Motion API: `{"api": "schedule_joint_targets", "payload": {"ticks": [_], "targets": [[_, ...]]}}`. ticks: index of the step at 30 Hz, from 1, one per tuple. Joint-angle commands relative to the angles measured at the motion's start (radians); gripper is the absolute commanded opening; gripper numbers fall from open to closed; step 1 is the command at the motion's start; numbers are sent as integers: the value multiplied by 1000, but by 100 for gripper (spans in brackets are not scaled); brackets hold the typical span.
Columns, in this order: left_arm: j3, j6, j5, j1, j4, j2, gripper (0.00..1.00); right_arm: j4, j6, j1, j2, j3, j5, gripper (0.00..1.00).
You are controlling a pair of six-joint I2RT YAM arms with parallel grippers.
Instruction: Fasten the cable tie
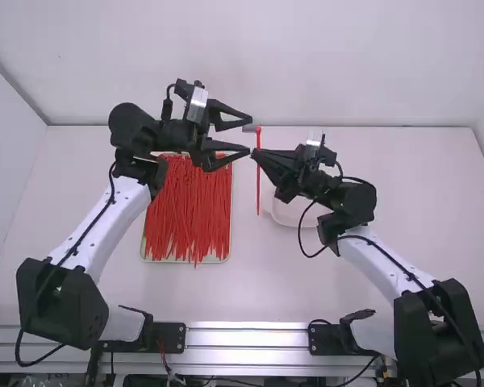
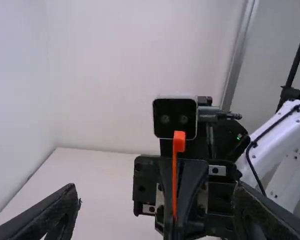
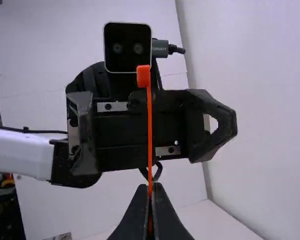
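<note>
Two grippers, correct?
— Two. The right gripper [image 1: 255, 156] has its jaws pressed together on one red cable tie [image 1: 258, 181], pinching the strap partway along. The left gripper [image 1: 248, 137] faces it with its jaws spread wide apart.

How does that one tie sit?
— Upright and lifted off the white table [image 1: 436, 201], with its square head [image 3: 143, 75] at the top and the tail pointing down. It hangs between the tray and the bowl. The left gripper's open jaws are just beside the head; whether they touch it I cannot tell.

Containers?
— Two as well. One flat pale tray [image 1: 169, 260] lies beside the left arm [image 1: 105, 226]. It holds a dense heap of red cable ties [image 1: 189, 210], far too many to count, laid roughly lengthwise, with a few tips over the near rim. One white bowl [image 1: 290, 216] stands to the right of the tray. The right arm [image 1: 379, 258] covers most of it, so I cannot tell what is inside.

And from the wrists?
— Each wrist view faces the other gripper head-on, with the single strap standing vertical in front of it.
</note>
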Motion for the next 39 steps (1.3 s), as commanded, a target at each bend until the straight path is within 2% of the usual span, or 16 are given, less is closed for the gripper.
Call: {"api": "schedule_joint_targets", "payload": {"ticks": [1,6,8,10,12,15,18,20,22,26,28,29,31,33,36,39], "targets": [[28,-14,-17,-3,8,-2,78,-1,-24,15,1,27,35,0],[28,-19,-17,-3,7,-2,74,-6,-42,48,1,27,37,0],[28,-26,-16,-3,3,-2,67,-27,-71,64,2,27,43,0],[28,-26,-17,-3,-2,-2,55,-35,-90,73,2,27,44,0],[28,-26,-16,-3,0,-2,38,-29,-90,76,1,27,42,0],[28,-34,-16,-3,0,-2,28,-25,-85,71,1,27,46,0],[28,-33,-10,-3,0,-2,8,-23,-85,68,1,27,45,0],[28,-34,-10,-3,0,-2,2,-22,-86,71,1,27,45,0],[28,-34,-4,-3,0,-2,2,-22,-85,71,1,27,53,0],[28,-41,10,-3,-1,-2,12,-22,-67,70,1,27,72,0],[28,-55,9,-3,0,-2,21,-16,-68,68,1,27,70,0],[28,-60,10,-3,0,-2,29,-11,-68,67,1,27,69,0],[28,-65,10,-3,0,-2,36,0,-68,69,1,27,67,0],[28,-75,10,-4,0,-2,36,1,-67,68,1,27,67,0],[28,-75,9,-15,0,-2,29,0,-67,67,1,27,67,0],[28,-74,9,-26,8,-2,29,0,-67,68,1,27,67,0]]}}
